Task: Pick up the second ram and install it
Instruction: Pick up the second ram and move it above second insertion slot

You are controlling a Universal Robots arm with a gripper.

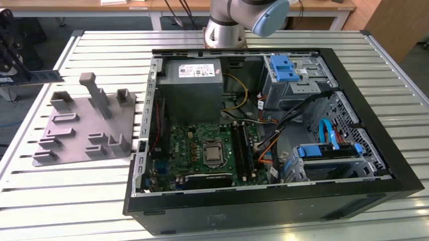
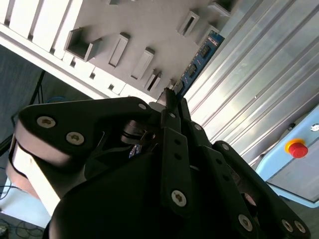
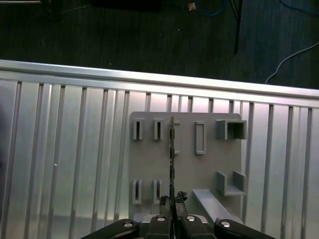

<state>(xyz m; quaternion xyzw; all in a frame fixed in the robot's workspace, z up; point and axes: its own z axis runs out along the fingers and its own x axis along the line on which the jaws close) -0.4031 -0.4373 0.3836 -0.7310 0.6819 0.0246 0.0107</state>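
My gripper hangs at the exterior view's far left, above the table edge and beyond the grey holder tray. It is shut on the second ram, a thin blue-green strip that sticks out sideways towards the tray. In the second wrist view the ram shows its blue face with small black chips, pinched at one end by the gripper. The first wrist view has the ram edge-on, a thin line over the holder tray, with the gripper closed around its near end.
The open computer case lies on the slatted metal table, to the exterior view's right of the tray. Its green motherboard has long black slots beside the processor socket. The arm's base stands behind the case.
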